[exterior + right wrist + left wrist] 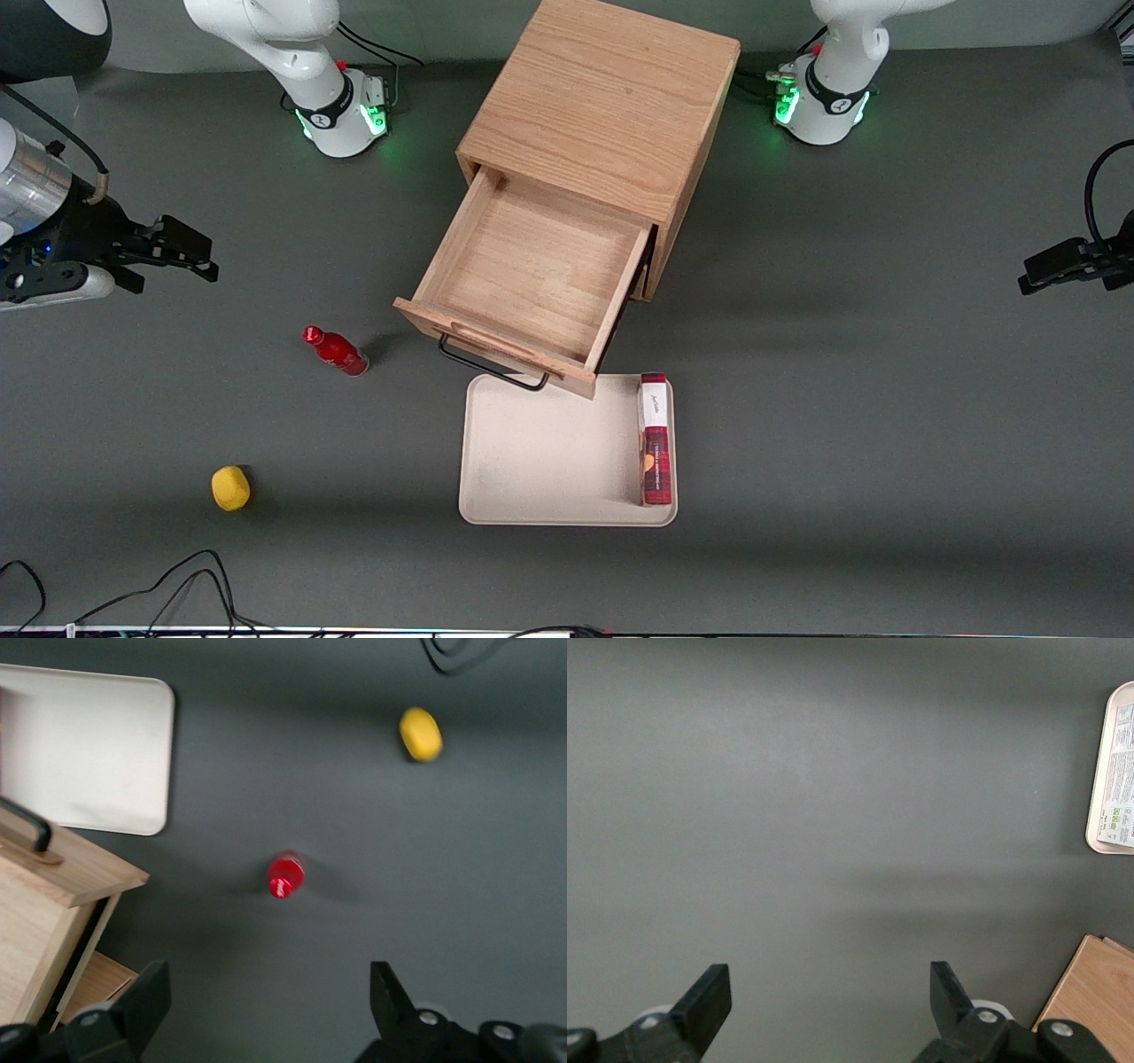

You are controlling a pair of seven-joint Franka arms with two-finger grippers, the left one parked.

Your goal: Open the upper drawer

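Note:
The light oak cabinet [602, 97] stands in the middle of the table. Its upper drawer [532, 266] is pulled far out and its inside is bare wood. The thin black bar handle [492, 365] hangs over the rim of a tray. The drawer's front [80, 870] and handle [27, 828] also show in the right wrist view. The lower drawer is hidden under the upper one. My gripper [202, 255] is open and empty. It hovers above the table toward the working arm's end, well apart from the drawer; in its wrist view [268, 992] only bare table lies between the fingers.
A red bottle [337, 352] stands beside the drawer front, toward the working arm's end. A yellow fruit-like thing [230, 488] lies nearer the camera. A beige tray [549, 452] in front of the drawer holds a red-and-white box [655, 439]. Cables [177, 585] lie at the table's near edge.

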